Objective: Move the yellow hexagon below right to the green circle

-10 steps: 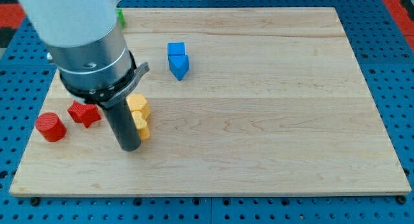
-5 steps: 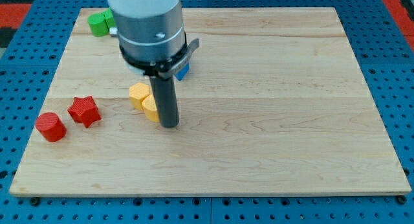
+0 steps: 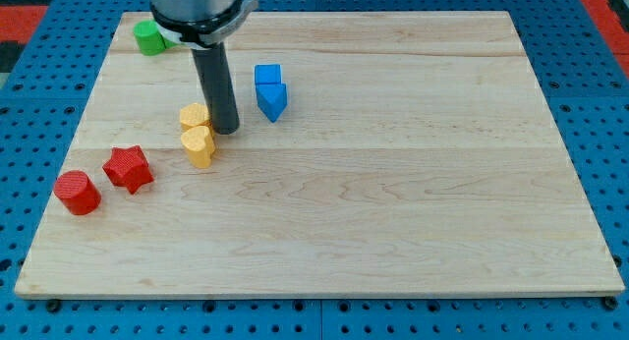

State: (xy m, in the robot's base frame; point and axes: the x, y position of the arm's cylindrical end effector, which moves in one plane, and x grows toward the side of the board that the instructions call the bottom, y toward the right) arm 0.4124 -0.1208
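Your rod has no claw on it, so there is nothing to open, close or grip with; the only working part is my tip [image 3: 226, 131], which sits on the worktop [image 3: 393, 183] touching or just beside the right edge of the yellow hexagon [image 3: 195, 117]. That hexagon lies left of centre, with a second yellow block [image 3: 200, 145], rounded and of unclear shape, touching it from the view's bottom. The green circle [image 3: 149, 37] is well apart, near the worktop's top left corner, and the spot you want lies just below and to its right. With the tip on the hexagon's right side, a push from here would likely send it leftward rather than up; I judge you would do better coming round to its lower side, between the two yellows, so the push runs toward the green. Two blue blocks [image 3: 269, 89] stand right of the rod, and a red star [image 3: 128, 169] and red cylinder [image 3: 77, 193] sit lower left, clear of that path.
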